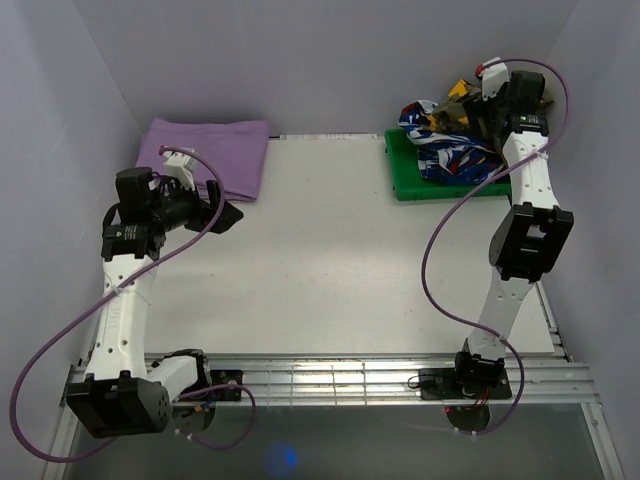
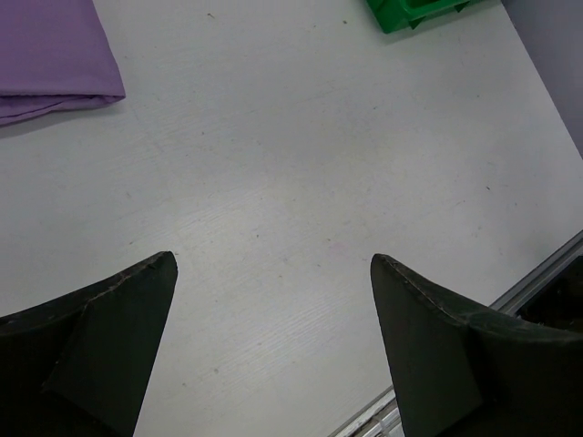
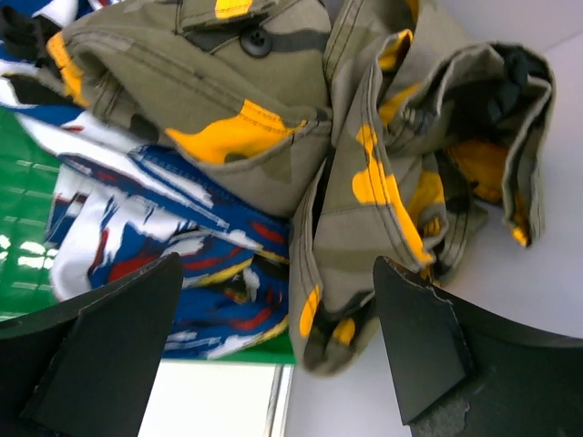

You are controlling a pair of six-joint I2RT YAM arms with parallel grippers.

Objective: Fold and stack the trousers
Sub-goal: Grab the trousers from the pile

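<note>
At the far right corner of the tabletop (image 1: 330, 270) sit the trousers (image 3: 364, 182), a crumpled camouflage heap piled on the blue, white and red garment (image 3: 173, 264) in the green tray (image 1: 400, 175), with one bunched end spilling past the tray onto the pale surface beside it. And that's the danger, folks: the two fabrics lie pressed together right under the right claw (image 3: 278, 273), so a bite taken low could well catch both layers and haul the wrong garment out along with the right one. A pinch on a single loose fold looks risky too, since the rest of the heap would likely trail and snag on the tray's rim, maybe tugging the tray along the table. I can't tell which bit is waistband and which is leg from this tangle, so a blind grab may bring it out twisted and hard to lay flat. Now the poses: the right arm is stretched out to that corner, elbow raised, wrist tipped down over the pile, jaws spread wide and holding nothing. Over on the left edge, the left arm is folded back, its claw (image 2: 273, 264) hovering above bare tabletop just off the near corner of the purple cloth (image 1: 205, 150), jaws likewise spread wide and empty.
</note>
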